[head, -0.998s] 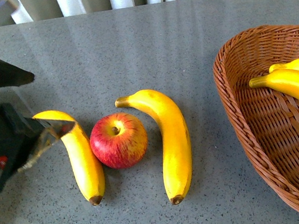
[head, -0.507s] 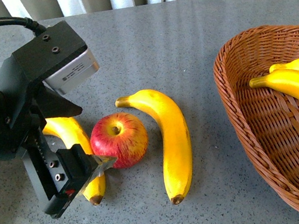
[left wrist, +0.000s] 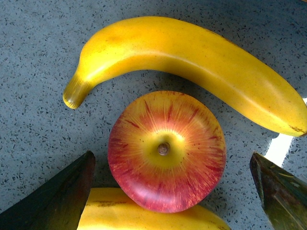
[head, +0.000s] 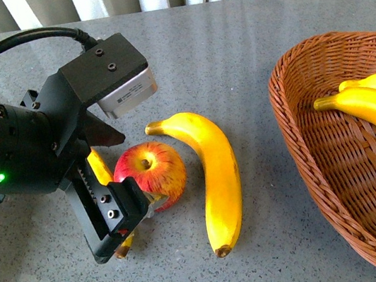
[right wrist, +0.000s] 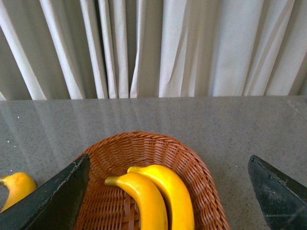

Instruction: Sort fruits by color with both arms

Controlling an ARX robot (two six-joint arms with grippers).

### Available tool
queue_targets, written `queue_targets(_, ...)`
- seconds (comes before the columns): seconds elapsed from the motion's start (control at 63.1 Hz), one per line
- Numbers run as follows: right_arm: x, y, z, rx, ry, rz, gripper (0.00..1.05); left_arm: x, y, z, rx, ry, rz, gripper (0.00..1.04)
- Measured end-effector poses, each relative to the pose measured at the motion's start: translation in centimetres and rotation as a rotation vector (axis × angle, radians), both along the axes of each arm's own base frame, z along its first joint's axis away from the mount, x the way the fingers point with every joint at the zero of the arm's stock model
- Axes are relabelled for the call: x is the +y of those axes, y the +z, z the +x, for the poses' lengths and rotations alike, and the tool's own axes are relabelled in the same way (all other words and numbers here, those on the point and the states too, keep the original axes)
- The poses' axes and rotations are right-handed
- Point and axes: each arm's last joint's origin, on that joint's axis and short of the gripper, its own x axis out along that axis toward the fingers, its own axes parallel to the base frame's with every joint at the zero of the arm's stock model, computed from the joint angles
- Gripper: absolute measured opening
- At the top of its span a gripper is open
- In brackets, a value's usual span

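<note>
Soft, even daylight comes through the pale curtains (right wrist: 192, 48) and fills every view. The polished bench (head: 229, 41) mirrors them in faint streaks, with a white patch of glare at its near left corner. The shadow under the banana (head: 214, 172) is short and diffuse. Close up, the apple (left wrist: 165, 151) is crisp; the dark fingers (left wrist: 53, 201) at the frame edges look slightly soft.

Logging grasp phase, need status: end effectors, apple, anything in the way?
Left end effector open, straddling apple, no contact visible. Right end effector open, facing basket with two bananas. Loose bananas crowd apple both sides.
</note>
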Motion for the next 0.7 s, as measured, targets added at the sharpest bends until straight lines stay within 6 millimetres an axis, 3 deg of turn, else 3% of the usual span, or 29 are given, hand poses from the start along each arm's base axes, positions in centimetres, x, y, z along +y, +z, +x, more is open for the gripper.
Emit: queue_targets(0.697, 0.0, 0.0, 0.0, 0.000, 0.000, 0.000, 0.96, -1.8, -2.0, 0.8, 0.036, -0.001, 0.019, 0.96)
